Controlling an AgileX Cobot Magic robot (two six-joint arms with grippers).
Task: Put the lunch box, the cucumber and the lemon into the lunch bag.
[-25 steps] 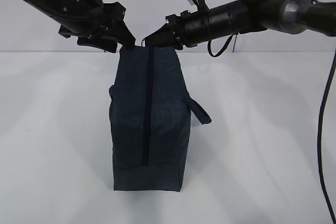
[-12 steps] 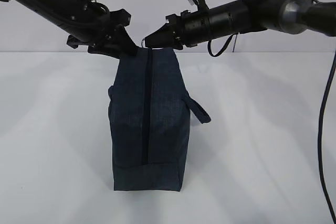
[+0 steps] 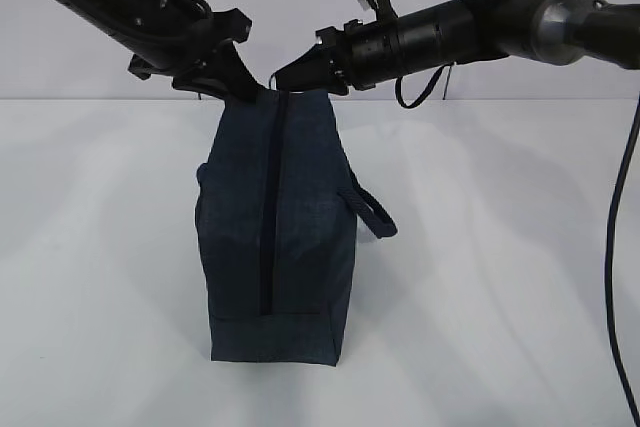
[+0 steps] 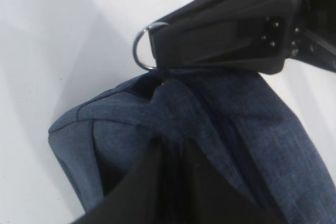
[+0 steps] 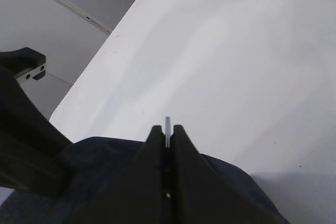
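Observation:
The dark navy lunch bag [image 3: 275, 237] stands on the white table with its zipper [image 3: 270, 207] running toward me along the top. My left gripper [image 3: 248, 90] is at the bag's far top corner, and the left wrist view shows it [image 4: 170, 145] shut on a fold of the bag's fabric [image 4: 210, 124]. From the right, my right gripper [image 3: 280, 77] meets the same end. It is shut on the silver ring pull [image 4: 139, 51], whose edge shows between its tips [image 5: 167, 129]. The lunch box, the cucumber and the lemon are out of view.
A strap handle [image 3: 375, 212] sticks out from the bag's right side. A black cable [image 3: 618, 247] hangs down the right edge of the exterior view. The table's far edge meets a grey wall just behind both grippers.
My left gripper has closed onto the fabric at the bag's far top corner. The bag has shifted and leaned a little to the left. The right gripper has not moved.

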